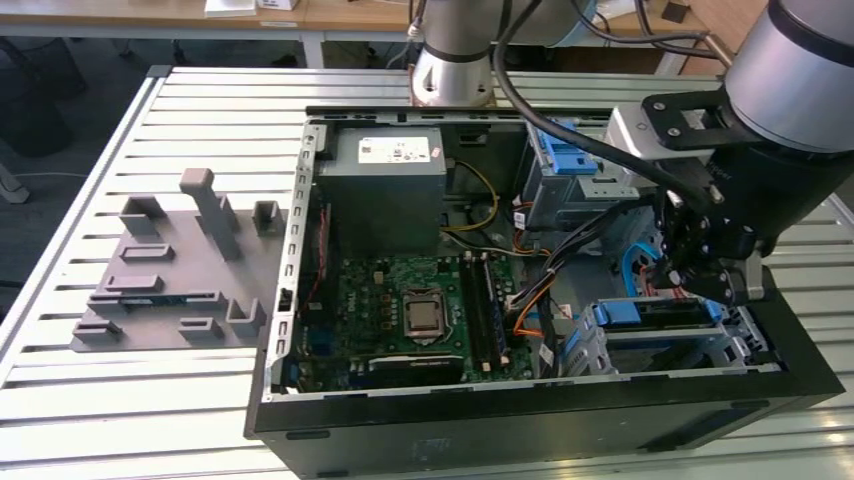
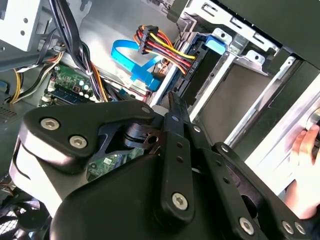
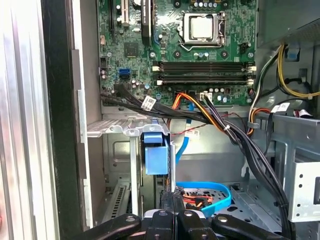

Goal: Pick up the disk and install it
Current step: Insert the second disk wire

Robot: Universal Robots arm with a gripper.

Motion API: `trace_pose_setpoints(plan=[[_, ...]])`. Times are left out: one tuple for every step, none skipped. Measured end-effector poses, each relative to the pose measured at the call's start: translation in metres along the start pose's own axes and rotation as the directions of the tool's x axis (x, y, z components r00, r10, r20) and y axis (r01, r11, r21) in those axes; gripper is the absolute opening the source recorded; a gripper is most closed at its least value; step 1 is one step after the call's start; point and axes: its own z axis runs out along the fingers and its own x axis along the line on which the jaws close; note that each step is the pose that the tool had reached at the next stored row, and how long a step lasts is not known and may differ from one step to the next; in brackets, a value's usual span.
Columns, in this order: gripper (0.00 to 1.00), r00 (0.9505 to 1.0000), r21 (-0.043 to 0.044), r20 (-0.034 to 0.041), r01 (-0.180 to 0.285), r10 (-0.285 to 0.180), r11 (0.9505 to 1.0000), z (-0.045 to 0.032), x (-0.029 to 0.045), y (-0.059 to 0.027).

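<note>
The disk (image 1: 654, 314) stands on edge in the lower drive bay at the case's front corner, on the exterior view's right, its blue carrier rail facing up. The carrier's blue tab (image 3: 156, 152) stands in the metal bay in the first wrist view, and the same blue tab (image 2: 218, 43) appears in the second wrist view. My gripper (image 1: 710, 278) hangs just above and beside the disk, apart from it. Its black fingers (image 3: 168, 205) are pressed together with nothing between them, so the gripper (image 3: 173, 202) is shut. In the second wrist view the gripper (image 2: 173, 102) points toward the bay.
The open computer case (image 1: 534, 410) holds a grey power-supply box (image 1: 387, 185), a green motherboard (image 1: 407, 300), an upper drive cage (image 1: 577, 165) with blue rails, and loose cables (image 3: 220, 122). A grey fixture plate (image 1: 167, 275) lies on the exterior view's left. A person's hand (image 2: 305, 172) rests near the case.
</note>
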Motion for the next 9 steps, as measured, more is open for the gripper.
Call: trace_pose_setpoints(plan=[[0.11, 1.0, -0.0013, 0.0, 0.0, 0.0, 1.0, -0.0005, 0.0, 0.0], [0.11, 1.0, -0.003, 0.0002, 0.0, 0.0, 1.0, -0.0007, 0.0, -0.0001], [0.11, 1.0, -0.0059, 0.0003, 0.0, 0.0, 1.0, -0.0008, -0.0001, -0.0003], [0.11, 1.0, -0.0089, 0.0001, 0.0, 0.0, 1.0, -0.0008, -0.0002, -0.0004], [0.11, 1.0, -0.0133, -0.0003, -0.001, 0.001, 0.9999, -0.0009, -0.0002, -0.0006], [0.11, 1.0, -0.0176, -0.0006, -0.001, 0.001, 0.9998, -0.001, -0.0003, -0.0009], [0.11, 1.0, -0.0216, -0.0007, -0.001, 0.001, 0.9998, -0.001, -0.0003, -0.0011], [0.11, 1.0, -0.0248, -0.0009, -0.001, 0.001, 0.9997, -0.001, -0.0004, -0.0013], [0.11, 1.0, -0.027, -0.0008, -0.001, 0.001, 0.9996, -0.0009, -0.0005, -0.0015]])
